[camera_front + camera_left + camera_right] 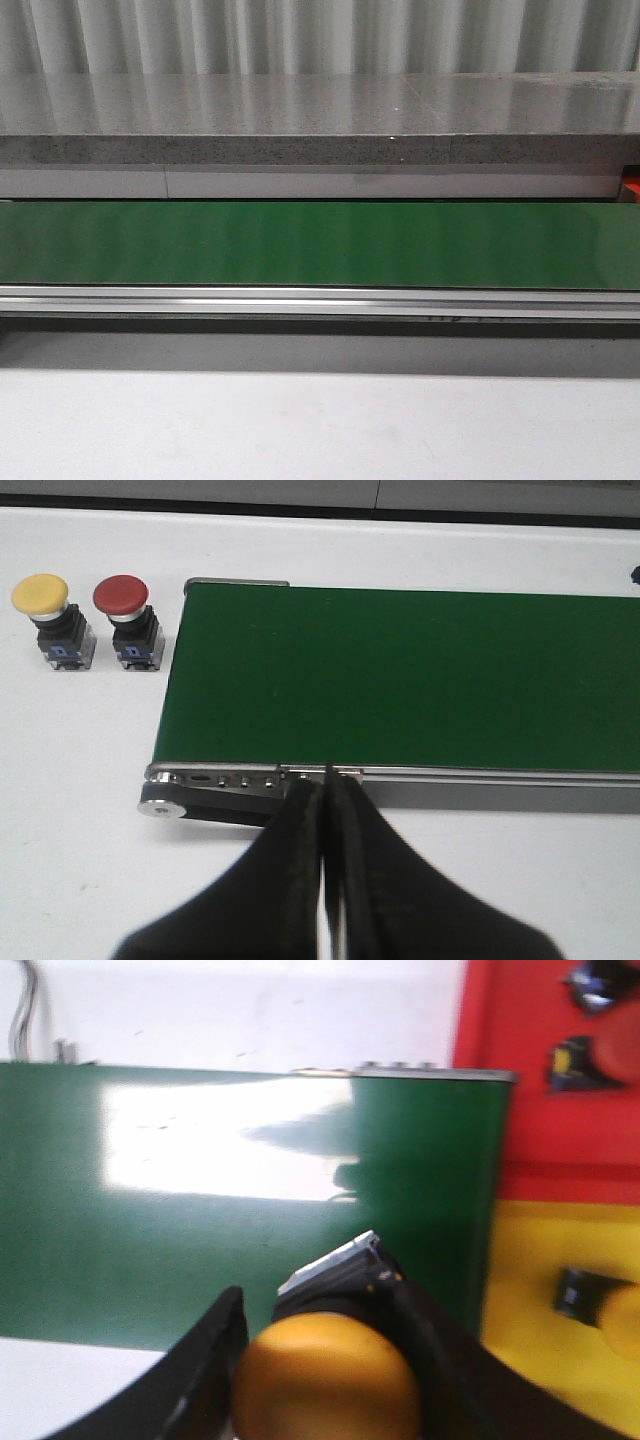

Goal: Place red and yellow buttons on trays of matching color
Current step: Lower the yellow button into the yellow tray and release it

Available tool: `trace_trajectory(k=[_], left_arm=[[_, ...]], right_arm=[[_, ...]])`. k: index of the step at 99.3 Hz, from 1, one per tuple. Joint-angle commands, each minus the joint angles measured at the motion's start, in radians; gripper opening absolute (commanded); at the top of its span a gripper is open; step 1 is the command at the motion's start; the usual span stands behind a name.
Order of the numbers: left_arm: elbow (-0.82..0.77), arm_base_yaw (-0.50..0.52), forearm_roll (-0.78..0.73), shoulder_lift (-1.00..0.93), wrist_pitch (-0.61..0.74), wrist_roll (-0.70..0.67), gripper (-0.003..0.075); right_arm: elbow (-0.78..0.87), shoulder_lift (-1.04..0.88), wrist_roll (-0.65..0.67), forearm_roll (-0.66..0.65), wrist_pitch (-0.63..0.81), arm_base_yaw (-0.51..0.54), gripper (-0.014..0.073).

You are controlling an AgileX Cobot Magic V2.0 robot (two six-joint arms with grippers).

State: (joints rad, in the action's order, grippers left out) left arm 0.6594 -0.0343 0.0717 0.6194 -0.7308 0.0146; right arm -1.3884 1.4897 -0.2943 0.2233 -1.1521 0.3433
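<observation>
In the right wrist view my right gripper [325, 1375] is shut on a yellow button [328, 1380], held above the green conveyor belt [200, 1200] close to its end. Beyond that end lie the yellow tray [540, 1290], with another yellow button [605, 1305] on it, and the red tray [520, 1080], holding red buttons [585, 1060]. In the left wrist view my left gripper [327, 810] is shut and empty, hovering at the near rail of the belt [400, 675]. A yellow button [45, 615] and a red button [125, 615] stand side by side on the white table beside the belt's end.
The front view shows only the green belt [320, 245], its aluminium rail [320, 300], a grey stone ledge [320, 120] behind and white table [320, 420] in front. A sliver of the red tray [633, 188] shows at the right edge. Neither arm appears there.
</observation>
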Motion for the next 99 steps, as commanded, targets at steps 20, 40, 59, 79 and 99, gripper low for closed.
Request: trace_trajectory(k=[20, 40, 59, 79, 99], left_arm=[[0.027, -0.008, 0.016, 0.002, 0.061, -0.002, -0.0019], [0.027, -0.008, 0.016, 0.002, 0.061, -0.002, -0.0019], [0.027, -0.008, 0.016, 0.002, 0.061, -0.002, -0.0019], [0.027, -0.008, 0.016, 0.002, 0.061, -0.002, -0.0019], [0.027, -0.008, 0.016, 0.002, 0.061, -0.002, -0.0019]], right_arm=[[-0.023, -0.047, 0.082, 0.012, 0.156, 0.301, 0.0013], [-0.023, 0.006, 0.114, 0.012, 0.259, 0.404, 0.0013], [-0.023, 0.098, 0.123, 0.012, 0.318, 0.436, 0.0013], [-0.023, 0.194, 0.126, 0.012, 0.317, 0.455, 0.0013], [-0.023, 0.269, 0.137, 0.013, 0.321, 0.471, 0.0013]])
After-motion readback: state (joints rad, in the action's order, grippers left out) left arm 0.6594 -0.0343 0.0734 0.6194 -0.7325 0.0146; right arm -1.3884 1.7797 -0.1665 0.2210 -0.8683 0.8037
